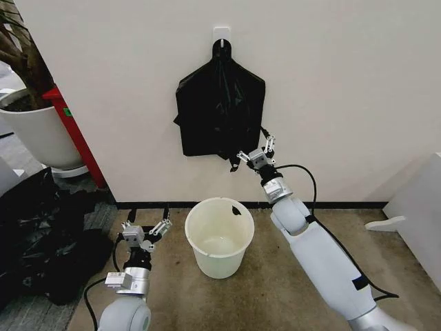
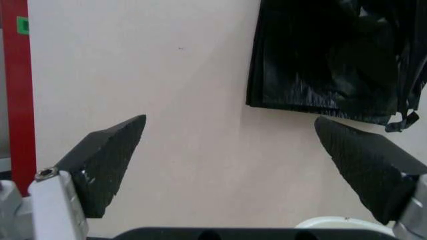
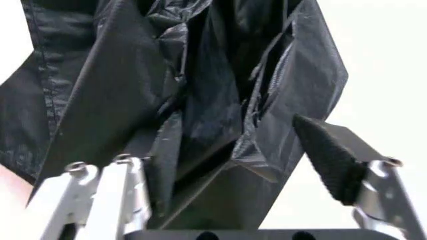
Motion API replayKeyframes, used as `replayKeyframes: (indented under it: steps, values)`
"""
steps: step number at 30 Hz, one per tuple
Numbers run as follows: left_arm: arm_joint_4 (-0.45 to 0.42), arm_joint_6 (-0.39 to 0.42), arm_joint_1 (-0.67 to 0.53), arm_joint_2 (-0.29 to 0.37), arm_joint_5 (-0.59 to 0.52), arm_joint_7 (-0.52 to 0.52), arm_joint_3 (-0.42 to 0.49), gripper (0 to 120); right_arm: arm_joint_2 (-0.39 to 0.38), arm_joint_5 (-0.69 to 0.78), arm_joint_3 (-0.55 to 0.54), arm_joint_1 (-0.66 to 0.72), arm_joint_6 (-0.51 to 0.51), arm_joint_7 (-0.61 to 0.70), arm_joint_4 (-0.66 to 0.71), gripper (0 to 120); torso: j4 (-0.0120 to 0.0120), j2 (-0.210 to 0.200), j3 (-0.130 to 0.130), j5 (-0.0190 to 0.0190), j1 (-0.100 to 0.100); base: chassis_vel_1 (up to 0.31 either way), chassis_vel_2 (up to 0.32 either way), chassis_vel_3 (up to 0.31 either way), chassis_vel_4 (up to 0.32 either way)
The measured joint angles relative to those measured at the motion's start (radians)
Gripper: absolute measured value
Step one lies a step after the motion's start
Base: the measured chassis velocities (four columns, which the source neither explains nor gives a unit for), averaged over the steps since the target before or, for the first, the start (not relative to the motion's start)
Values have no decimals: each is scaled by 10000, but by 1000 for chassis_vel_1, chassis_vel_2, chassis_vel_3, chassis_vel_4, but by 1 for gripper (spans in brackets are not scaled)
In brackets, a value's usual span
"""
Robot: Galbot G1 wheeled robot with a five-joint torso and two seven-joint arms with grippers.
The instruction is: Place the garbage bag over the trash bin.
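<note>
Garbage bags hang as a flat black bundle [image 1: 219, 110] on a wall hook, above the trash bin [image 1: 219, 236]. Right gripper [image 1: 256, 156], fingers apart, reaches its lower corner; left gripper [image 1: 146, 232] waits open beside the bin.

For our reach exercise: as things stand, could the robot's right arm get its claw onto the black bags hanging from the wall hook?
Probably yes. The right claw is raised to the lower right corner of the bags, open, with plastic between its fingers in the wrist view. Nothing blocks it; the bucket stands on the floor below.
</note>
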Motion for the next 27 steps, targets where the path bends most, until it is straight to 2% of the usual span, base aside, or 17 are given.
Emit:
replayKeyframes:
  steps: [5,7,8,11,13,16,21,23,27]
  values:
    - [-34,1,1,14,-18,-5,-3,100,101,-54,-70,27,-268,14,80,38,0,0,0,0,0,0,0,0,0]
    - [-37,1,1,15,-18,-5,-3,100,108,-56,-70,27,-277,25,85,36,0,0,0,0,0,0,0,0,0]
    - [-48,2,3,21,-23,-6,-5,100,144,-35,-54,-6,-353,136,155,27,0,1,0,0,0,0,0,0,0]
    - [-74,3,3,29,-35,-9,-8,100,170,207,-39,-137,-442,323,316,15,0,0,0,0,0,0,0,0,0]
    - [-79,3,1,31,-39,-9,-8,100,171,265,-35,-161,-442,347,352,14,0,0,0,0,0,0,0,0,0]
    - [-127,5,-6,41,-65,-12,-4,100,160,657,-4,-285,-438,465,623,0,0,1,0,0,0,0,0,0,0]
    - [-316,7,-149,187,-274,34,24,100,135,1753,80,-563,-318,539,1283,0,0,0,-1,-1,0,0,0,0,0]
    - [-418,4,-337,352,-466,162,34,100,102,2717,77,-659,-72,342,1603,0,0,1,-1,0,0,0,0,0,0]
    - [-515,-275,-1035,1355,-1375,941,158,100,-98,5459,-13,-792,364,-254,2474,0,0,1,-1,-2,0,0,0,0,0]
